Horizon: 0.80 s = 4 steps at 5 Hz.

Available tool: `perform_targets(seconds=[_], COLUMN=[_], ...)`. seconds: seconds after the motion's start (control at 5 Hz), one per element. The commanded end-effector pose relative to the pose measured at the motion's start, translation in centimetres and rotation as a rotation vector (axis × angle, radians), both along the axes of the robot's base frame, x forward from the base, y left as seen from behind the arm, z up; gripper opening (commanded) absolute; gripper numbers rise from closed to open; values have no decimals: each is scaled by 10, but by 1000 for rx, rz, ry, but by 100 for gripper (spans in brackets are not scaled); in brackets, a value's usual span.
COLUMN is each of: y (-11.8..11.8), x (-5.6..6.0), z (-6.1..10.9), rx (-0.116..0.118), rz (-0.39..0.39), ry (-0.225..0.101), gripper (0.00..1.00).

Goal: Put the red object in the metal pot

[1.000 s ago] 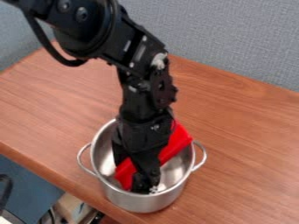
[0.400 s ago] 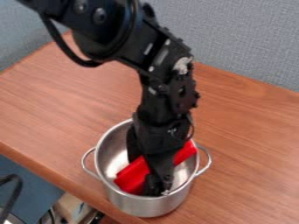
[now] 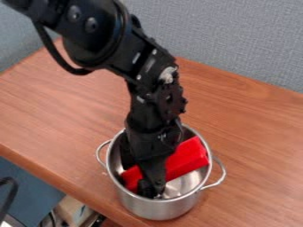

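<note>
Standing near the bench's (image 3: 254, 129) front edge, toward its left corner: a shiny metal pot (image 3: 164, 206), both loop handles out at the sides; lying inside it, tilted: the red block (image 3: 187, 158), partly hidden behind the black gripper (image 3: 151, 182); reaching down into the pot from above, pincer narrowed, jaws drawn together, right against the block.
</note>
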<state>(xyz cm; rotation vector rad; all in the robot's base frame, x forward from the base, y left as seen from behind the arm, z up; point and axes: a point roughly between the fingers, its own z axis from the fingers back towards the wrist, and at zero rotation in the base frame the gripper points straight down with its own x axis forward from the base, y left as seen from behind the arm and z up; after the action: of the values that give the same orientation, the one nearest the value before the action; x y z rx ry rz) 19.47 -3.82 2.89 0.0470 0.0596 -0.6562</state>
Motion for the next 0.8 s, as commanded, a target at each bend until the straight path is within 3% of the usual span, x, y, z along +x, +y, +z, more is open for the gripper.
perform_targets(seconds=[0.0,0.2,0.4,0.6], y=[-9,0,9,16], x=[-3,-1,0,4], z=[1,5,8,16], rx=[4,15,16,42], rz=[42,53,53,70], ry=[3,-1,-2,-1], gripper=[0,100,0,100])
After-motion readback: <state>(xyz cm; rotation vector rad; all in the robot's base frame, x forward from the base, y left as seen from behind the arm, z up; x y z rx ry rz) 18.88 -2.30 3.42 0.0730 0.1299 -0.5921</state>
